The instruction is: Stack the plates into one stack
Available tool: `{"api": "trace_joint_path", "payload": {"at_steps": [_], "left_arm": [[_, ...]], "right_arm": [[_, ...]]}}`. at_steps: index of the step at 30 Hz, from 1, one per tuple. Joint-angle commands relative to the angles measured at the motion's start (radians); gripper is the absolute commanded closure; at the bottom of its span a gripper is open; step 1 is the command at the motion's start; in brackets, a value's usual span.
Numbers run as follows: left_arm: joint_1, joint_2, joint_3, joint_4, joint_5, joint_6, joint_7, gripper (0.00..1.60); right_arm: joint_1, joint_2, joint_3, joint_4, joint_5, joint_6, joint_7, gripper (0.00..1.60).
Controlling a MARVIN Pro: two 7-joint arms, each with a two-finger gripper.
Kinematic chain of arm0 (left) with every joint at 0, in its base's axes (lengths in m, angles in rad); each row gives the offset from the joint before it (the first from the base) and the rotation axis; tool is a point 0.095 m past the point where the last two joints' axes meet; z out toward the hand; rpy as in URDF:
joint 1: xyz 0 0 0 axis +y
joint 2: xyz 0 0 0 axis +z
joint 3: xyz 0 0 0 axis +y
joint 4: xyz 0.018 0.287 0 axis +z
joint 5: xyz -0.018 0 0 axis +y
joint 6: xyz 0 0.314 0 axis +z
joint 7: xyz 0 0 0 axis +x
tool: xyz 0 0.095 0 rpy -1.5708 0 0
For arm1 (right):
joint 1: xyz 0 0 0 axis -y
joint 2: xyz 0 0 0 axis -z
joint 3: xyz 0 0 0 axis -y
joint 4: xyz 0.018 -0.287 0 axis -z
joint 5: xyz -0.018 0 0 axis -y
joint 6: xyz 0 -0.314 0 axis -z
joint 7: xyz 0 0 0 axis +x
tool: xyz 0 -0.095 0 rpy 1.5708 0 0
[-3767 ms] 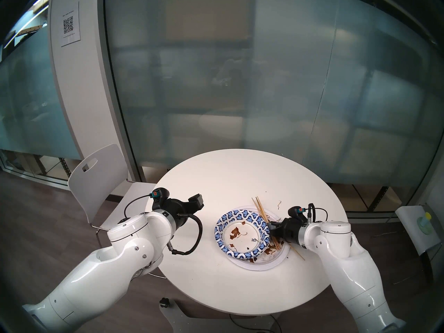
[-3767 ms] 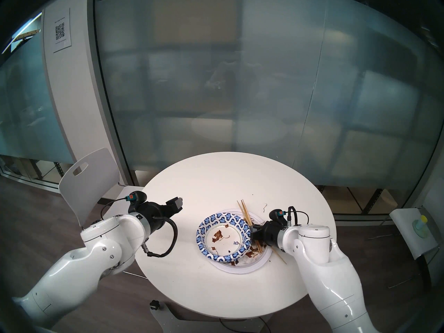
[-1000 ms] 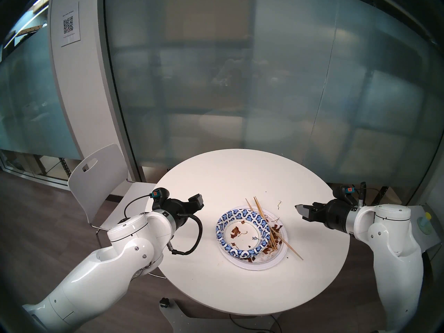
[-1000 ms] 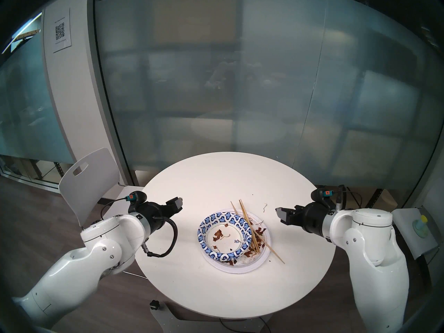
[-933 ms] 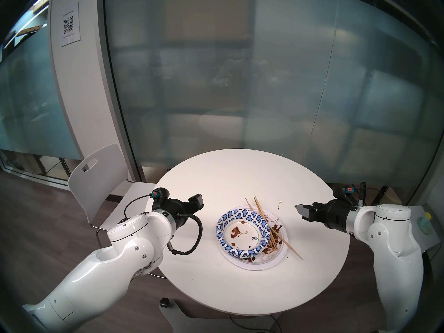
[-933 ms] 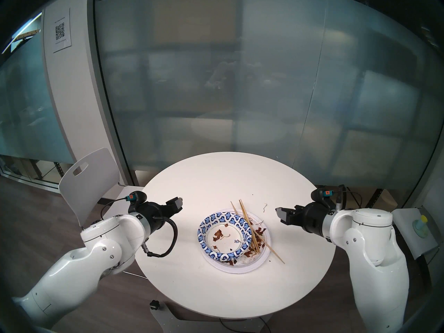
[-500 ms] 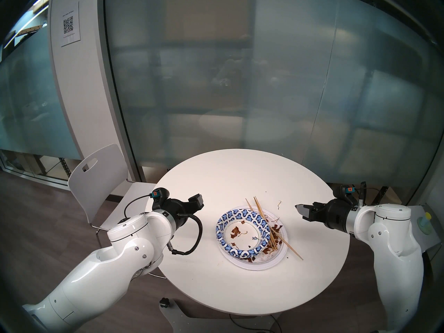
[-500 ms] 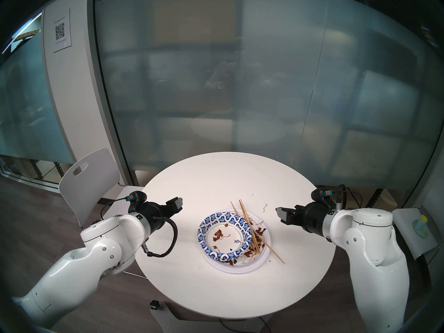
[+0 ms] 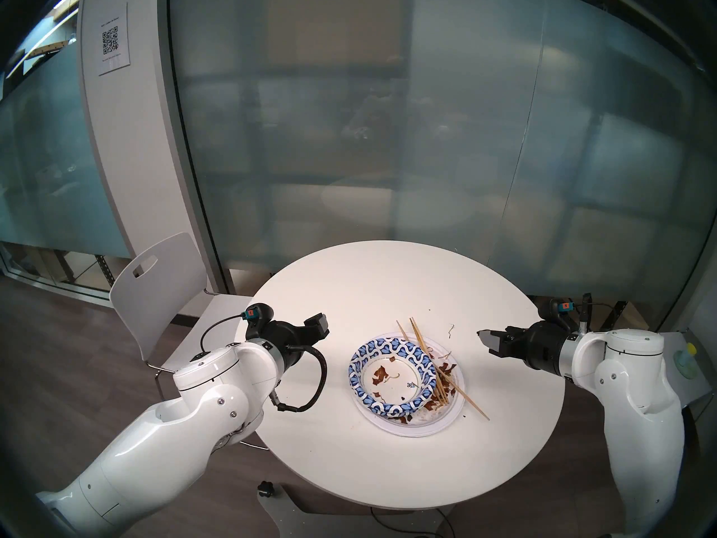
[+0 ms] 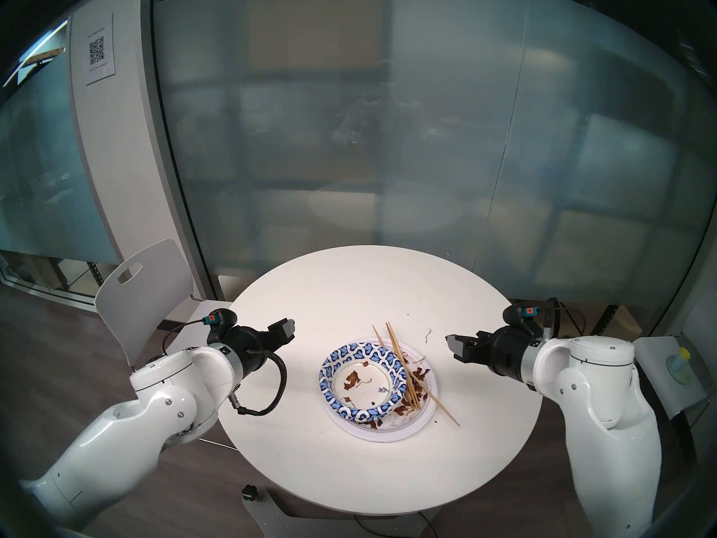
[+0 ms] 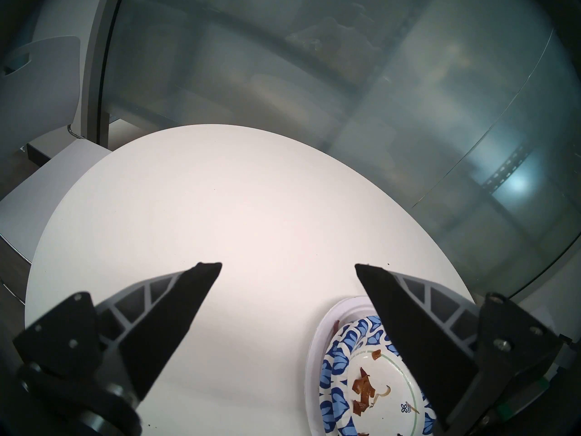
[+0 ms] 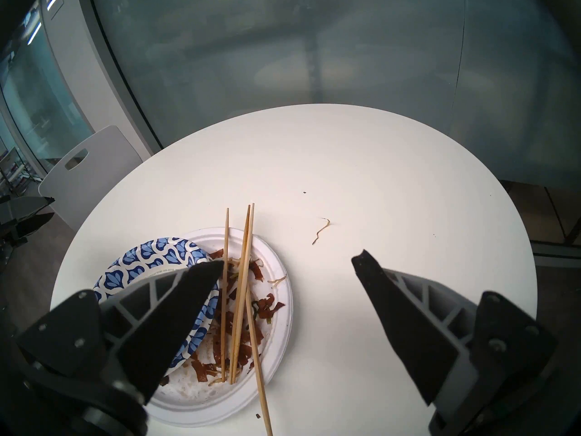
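The stack stands near the middle of the round white table [image 9: 388, 285]. Two nested blue-patterned dishes [image 9: 384, 347] lie off-centre to the left on the wide white plates [image 9: 411, 430]. Brown food scraps lie in the top dish and on the white plate. Several wooden chopsticks [image 9: 421, 341] lie across the white plate's right side. My left gripper [image 9: 320, 323] is open and empty, left of the stack and apart from it. My right gripper [image 9: 485, 339] is open and empty, right of the stack and above the table. The stack also shows in the right wrist view [image 12: 141, 262].
A stray noodle [image 9: 451, 330] lies on the table between the stack and my right gripper. A white chair [image 9: 163, 277] stands at the table's left. A frosted glass wall runs behind. A small grey stand [image 9: 686, 370] is at the far right.
Since 3.8 s ago my right gripper has pulled back to the right from the stack's right edge, and the chopsticks have shifted a little. Nothing has moved in the last second.
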Motion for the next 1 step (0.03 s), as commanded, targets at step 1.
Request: {"api": "trace_joint_path", "payload": {"at_steps": [1], "left_arm": [[-0.006, -0.003, -0.004, -0.019, 0.0, -0.002, 0.002, 0.0]], "right_arm": [[0.005, 0.003, -0.001, -0.02, 0.005, -0.003, -0.002, 0.0]]}}
